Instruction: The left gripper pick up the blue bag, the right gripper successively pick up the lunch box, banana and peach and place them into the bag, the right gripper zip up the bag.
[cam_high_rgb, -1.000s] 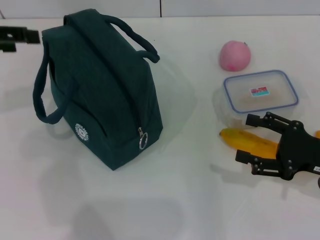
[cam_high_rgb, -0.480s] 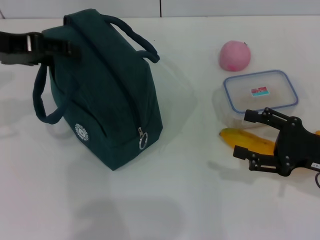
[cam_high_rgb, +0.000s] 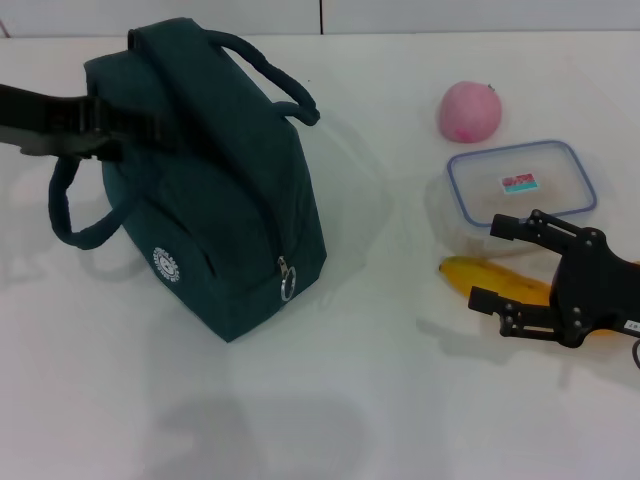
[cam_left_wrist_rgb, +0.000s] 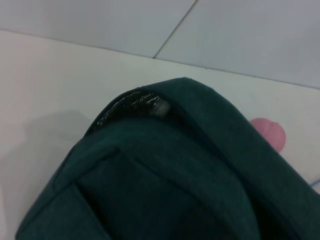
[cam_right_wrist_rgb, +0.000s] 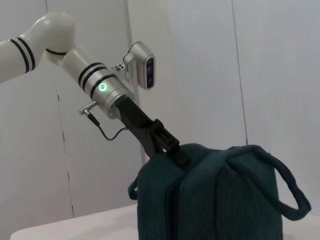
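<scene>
I see the blue bag (cam_high_rgb: 215, 190) as matt woven cloth, with a shiny metal ring pull (cam_high_rgb: 288, 285). Beside my right pincer (cam_high_rgb: 495, 265), itself matt black plastic or metal, the lunch box (cam_high_rgb: 520, 185) is clear glossy plastic and the banana (cam_high_rgb: 495, 280) smooth-skinned. The peach (cam_high_rgb: 469, 111) beyond looks soft and dull. The white surface (cam_high_rgb: 350, 400) is smooth, faintly sheened.

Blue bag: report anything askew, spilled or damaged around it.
Nothing spilled or damaged. The blue bag stands upright, partly open at the top; its near handle splays outward. Left tool is at its top; banana and peach lie apart.
</scene>
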